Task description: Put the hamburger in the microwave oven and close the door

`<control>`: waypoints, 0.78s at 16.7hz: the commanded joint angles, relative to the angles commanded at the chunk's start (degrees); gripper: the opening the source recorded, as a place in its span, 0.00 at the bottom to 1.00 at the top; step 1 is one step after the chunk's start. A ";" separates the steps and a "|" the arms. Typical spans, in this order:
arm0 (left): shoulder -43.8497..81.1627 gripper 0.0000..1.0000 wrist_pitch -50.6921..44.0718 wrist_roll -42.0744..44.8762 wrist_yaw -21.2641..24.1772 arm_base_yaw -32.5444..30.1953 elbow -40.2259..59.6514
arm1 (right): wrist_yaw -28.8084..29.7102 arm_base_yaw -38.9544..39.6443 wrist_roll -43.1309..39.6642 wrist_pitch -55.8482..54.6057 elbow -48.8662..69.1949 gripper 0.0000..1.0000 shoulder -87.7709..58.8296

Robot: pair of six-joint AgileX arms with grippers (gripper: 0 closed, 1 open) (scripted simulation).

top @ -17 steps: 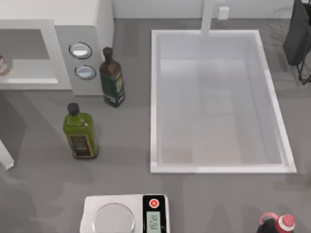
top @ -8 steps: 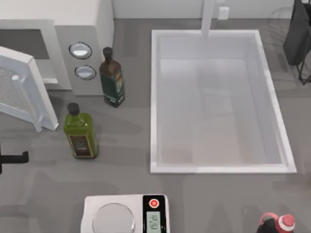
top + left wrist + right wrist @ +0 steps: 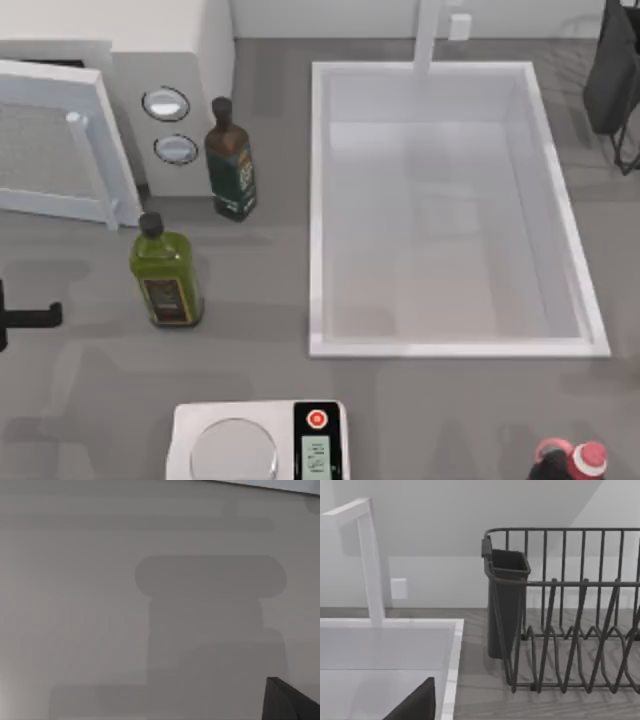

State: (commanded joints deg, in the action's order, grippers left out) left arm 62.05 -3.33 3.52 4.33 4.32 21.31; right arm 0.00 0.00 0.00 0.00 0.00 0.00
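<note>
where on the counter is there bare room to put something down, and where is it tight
Bare counter lies between the green bottle, the scale and the sink; another bare strip runs along the sink's front rim toward the red bottle. It is tight by the microwave oven, where the dark bottle and nearly shut door crowd.

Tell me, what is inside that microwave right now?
The door is nearly shut over the front of the microwave. Through its grey mesh panel nothing can be made out, so any hamburger inside is hidden. The left arm is at the table's left edge.
</note>
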 joint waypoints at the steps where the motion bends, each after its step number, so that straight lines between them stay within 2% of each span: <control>1: 1.22 0.00 0.76 -0.04 -0.10 -0.12 1.06 | 0.00 0.00 0.00 0.00 0.00 1.00 0.00; 9: 20.80 0.00 5.33 -0.99 -0.44 -1.45 8.78 | 0.00 0.00 0.00 0.00 0.00 1.00 0.00; 13: 26.74 0.00 9.27 -1.23 -1.00 -2.04 13.85 | 0.00 0.00 0.00 0.00 0.00 1.00 0.00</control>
State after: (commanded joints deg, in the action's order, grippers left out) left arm 88.80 5.94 2.29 3.33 2.29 35.16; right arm 0.00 0.00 0.00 0.00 0.00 0.00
